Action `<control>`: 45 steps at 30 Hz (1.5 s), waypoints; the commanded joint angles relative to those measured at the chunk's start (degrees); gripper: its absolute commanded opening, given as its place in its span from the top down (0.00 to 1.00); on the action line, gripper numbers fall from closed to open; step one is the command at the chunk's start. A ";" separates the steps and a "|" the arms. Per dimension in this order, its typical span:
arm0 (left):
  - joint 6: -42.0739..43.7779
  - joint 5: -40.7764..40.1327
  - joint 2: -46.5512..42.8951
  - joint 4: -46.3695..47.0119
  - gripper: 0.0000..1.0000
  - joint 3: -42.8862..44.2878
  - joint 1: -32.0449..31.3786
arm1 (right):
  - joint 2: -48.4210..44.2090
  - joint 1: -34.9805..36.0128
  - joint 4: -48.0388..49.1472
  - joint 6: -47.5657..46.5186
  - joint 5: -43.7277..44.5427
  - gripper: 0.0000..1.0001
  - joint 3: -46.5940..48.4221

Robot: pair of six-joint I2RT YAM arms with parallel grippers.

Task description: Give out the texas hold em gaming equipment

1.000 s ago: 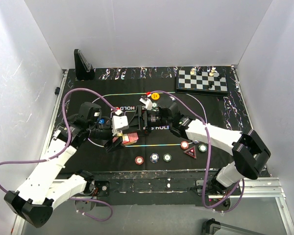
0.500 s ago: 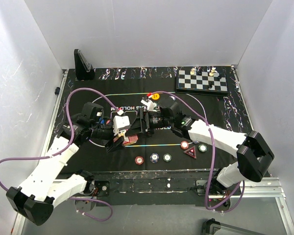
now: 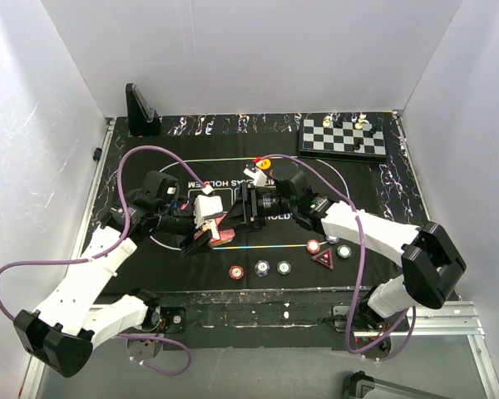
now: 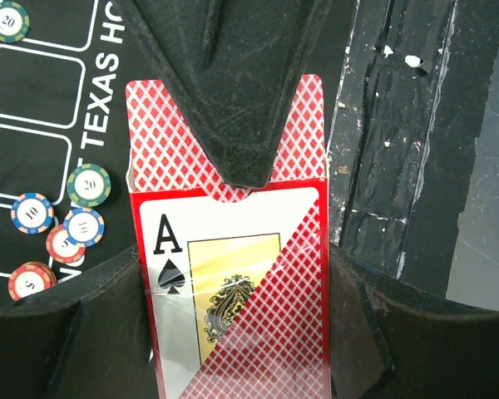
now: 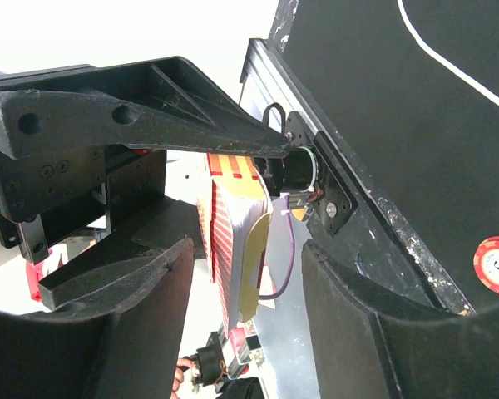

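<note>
Leftward, the left gripper (image 3: pixel 201 237) is clamped on the card pack (image 4: pixel 233 316), held off the mat (image 3: pixel 200 148) toward its near edge. The pack's long axis points at the right gripper (image 5: pixel 239 274), whose jaws stand apart, straddling its thin end.

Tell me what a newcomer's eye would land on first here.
The two arms meet over the middle of the black mat: the left gripper is clamped on a red playing-card box showing an ace of spades, and the right gripper stands open around it. Next come the poker chips and red triangular marker along the mat's near edge, and the chessboard in the far right corner.
</note>
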 commanded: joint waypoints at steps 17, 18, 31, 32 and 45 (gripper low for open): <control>-0.44 2.54 -1.16 1.61 0.58 2.24 -0.11 | -2.88 -1.48 1.40 0.23 -1.15 0.52 -2.54; -0.53 2.62 -1.24 1.70 0.59 2.15 -0.11 | -3.06 -1.57 1.40 0.40 -1.15 0.53 -2.72; -2.29 3.42 -2.21 2.75 0.60 1.53 -0.11 | -5.52 -3.59 0.26 0.14 -0.71 0.55 -4.39; -2.38 3.42 -2.21 3.02 0.60 1.62 -0.11 | -5.78 -3.86 0.26 0.23 -0.71 0.56 -4.65; -3.43 4.21 -2.13 3.99 0.52 0.48 -0.11 | -7.63 -4.39 -1.24 -0.83 -0.09 0.31 -3.16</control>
